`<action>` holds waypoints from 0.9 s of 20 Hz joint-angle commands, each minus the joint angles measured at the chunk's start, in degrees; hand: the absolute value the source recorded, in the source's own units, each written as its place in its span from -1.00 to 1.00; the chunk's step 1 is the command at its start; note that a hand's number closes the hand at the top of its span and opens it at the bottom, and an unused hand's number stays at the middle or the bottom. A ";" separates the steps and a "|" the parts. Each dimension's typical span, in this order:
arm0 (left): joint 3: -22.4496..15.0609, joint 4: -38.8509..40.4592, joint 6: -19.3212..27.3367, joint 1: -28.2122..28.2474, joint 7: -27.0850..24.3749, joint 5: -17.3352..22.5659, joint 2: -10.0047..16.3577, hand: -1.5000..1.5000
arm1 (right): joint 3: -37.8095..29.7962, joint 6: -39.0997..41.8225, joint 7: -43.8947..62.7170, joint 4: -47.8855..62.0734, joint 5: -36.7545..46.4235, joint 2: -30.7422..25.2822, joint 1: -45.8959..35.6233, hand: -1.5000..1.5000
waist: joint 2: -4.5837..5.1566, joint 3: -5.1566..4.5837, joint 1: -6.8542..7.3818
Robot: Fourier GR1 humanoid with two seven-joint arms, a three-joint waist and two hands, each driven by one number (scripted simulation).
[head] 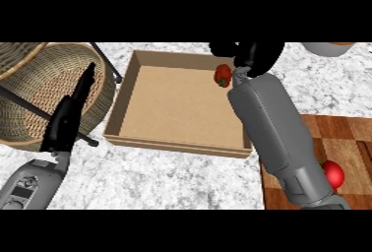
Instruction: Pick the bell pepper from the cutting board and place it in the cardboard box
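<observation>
Over the far right corner of the cardboard box (174,144), in the head view, the right hand (251,53) hangs beside the red bell pepper (223,75); whether it is pinching the pepper cannot be told. At left, the left hand (69,115) rests spread, fingers straight, over a wicker basket (36,69).

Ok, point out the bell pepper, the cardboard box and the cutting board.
bell pepper (222,74): head view, on its red skin.
cardboard box (174,106): head view, on its bare floor.
cutting board (345,140): head view, on bare wood.
</observation>
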 commanded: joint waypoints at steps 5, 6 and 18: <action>6.07 6.86 1.35 9.05 0.41 0.66 4.72 0.00 | 3.20 -13.55 2.03 -5.22 -1.49 0.19 4.39 -1.00 | -0.43 -1.40 -2.16; 6.54 6.34 0.91 8.46 1.10 0.69 5.47 0.00 | 4.64 -13.69 3.04 -6.05 -1.76 0.19 5.26 -1.00 | -0.61 -1.39 -2.39; 9.39 4.47 2.17 16.42 0.13 1.74 7.04 0.00 | 8.08 -6.41 4.82 -28.54 2.78 0.20 23.94 -1.00 | -2.10 -1.52 -7.39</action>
